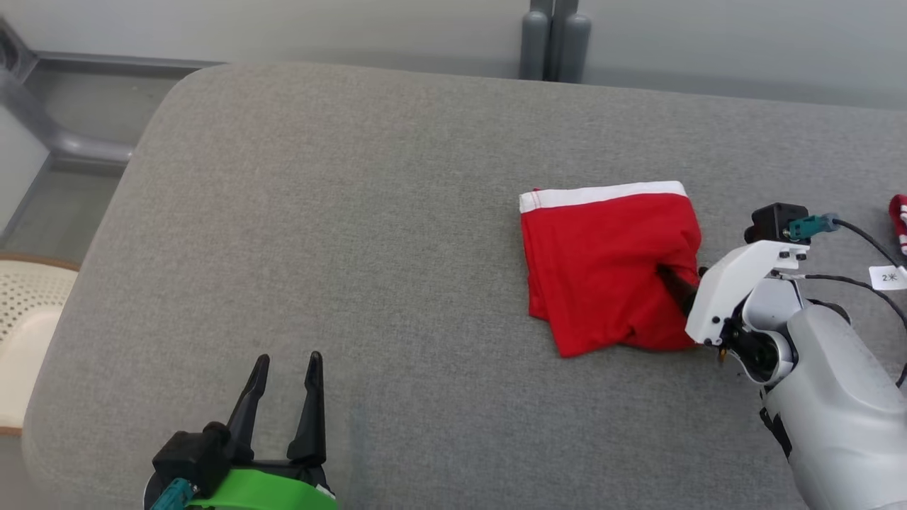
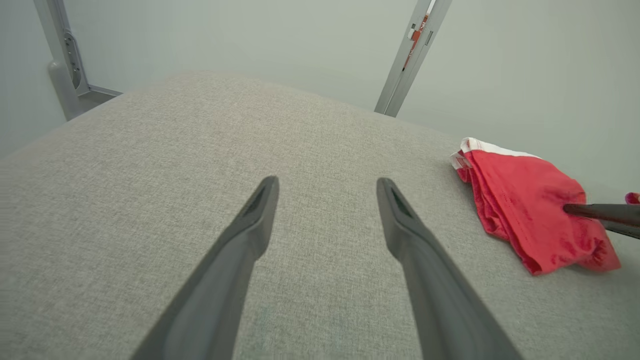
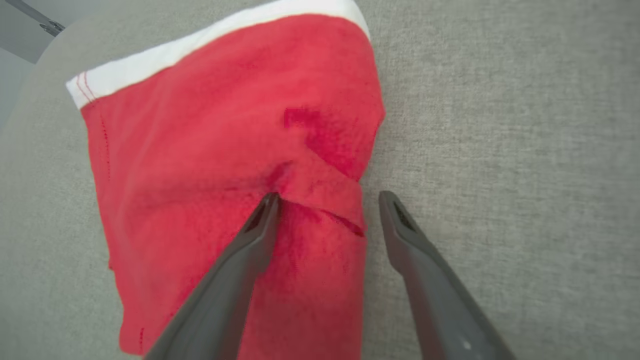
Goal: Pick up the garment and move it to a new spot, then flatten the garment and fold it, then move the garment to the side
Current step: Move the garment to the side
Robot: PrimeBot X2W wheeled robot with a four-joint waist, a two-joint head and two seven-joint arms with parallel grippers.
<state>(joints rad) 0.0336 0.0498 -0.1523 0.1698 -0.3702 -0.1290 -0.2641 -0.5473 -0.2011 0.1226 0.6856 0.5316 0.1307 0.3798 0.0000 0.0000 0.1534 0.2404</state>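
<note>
The garment (image 1: 602, 269) is red with a white waistband and lies folded into a rough square on the grey cushion, right of centre. It also shows in the left wrist view (image 2: 525, 210) and the right wrist view (image 3: 210, 140). My right gripper (image 3: 327, 197) is open at the garment's right edge: one finger (image 3: 250, 240) rests on the red cloth by a raised fold, while the other lies on bare cushion beside it. In the head view the right gripper (image 1: 684, 290) is partly hidden by its white wrist. My left gripper (image 1: 287, 361) stands open over bare cushion at the lower left, far from the garment.
The grey cushion (image 1: 354, 212) ends in a rounded corner at the back left. A red-and-white item (image 1: 900, 223) lies at the right edge. A cream perforated seat (image 1: 28, 312) stands off the left side, and grey posts (image 1: 553, 39) rise behind.
</note>
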